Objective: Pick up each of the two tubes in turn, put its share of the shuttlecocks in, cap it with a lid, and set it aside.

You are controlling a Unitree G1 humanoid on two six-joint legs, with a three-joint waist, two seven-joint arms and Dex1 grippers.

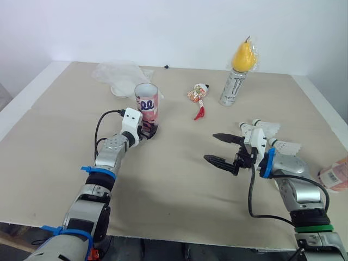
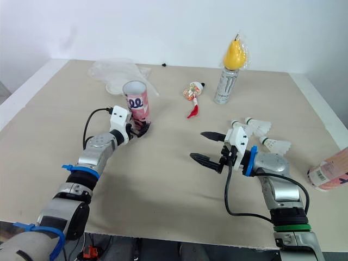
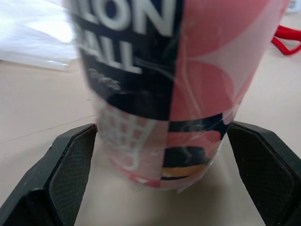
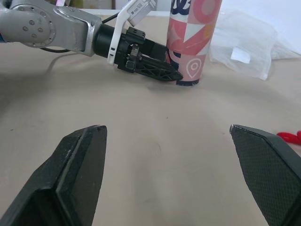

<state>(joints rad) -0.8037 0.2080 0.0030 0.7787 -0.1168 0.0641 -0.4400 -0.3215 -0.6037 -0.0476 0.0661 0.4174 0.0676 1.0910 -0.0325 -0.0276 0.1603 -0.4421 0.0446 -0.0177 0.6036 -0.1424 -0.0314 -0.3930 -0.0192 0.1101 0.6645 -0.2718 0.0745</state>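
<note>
Right tube [image 1: 335,174] cut off by right edge; left tube [image 3: 164,94] rim cropped in left wrist view

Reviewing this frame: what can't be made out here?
1. Inside of the left tube: hidden by its own wall in the head views.
2. The right tube: cut off by the right edge of the head views.
3. The shuttlecocks: partly behind the right gripper and its wrist, so the count is unclear.
4. The plastic bag: crumpled film veils the white thing inside.

Glossy film-wrapped pink tube [image 3: 160,94]; matt beige desk [image 1: 179,179], cloth-like, faintly creased; matt black plastic left gripper [image 1: 149,131], finely grained pads [image 3: 70,165]; shiny metal can [image 1: 232,87]; crinkly clear plastic bag [image 1: 117,72].
</note>
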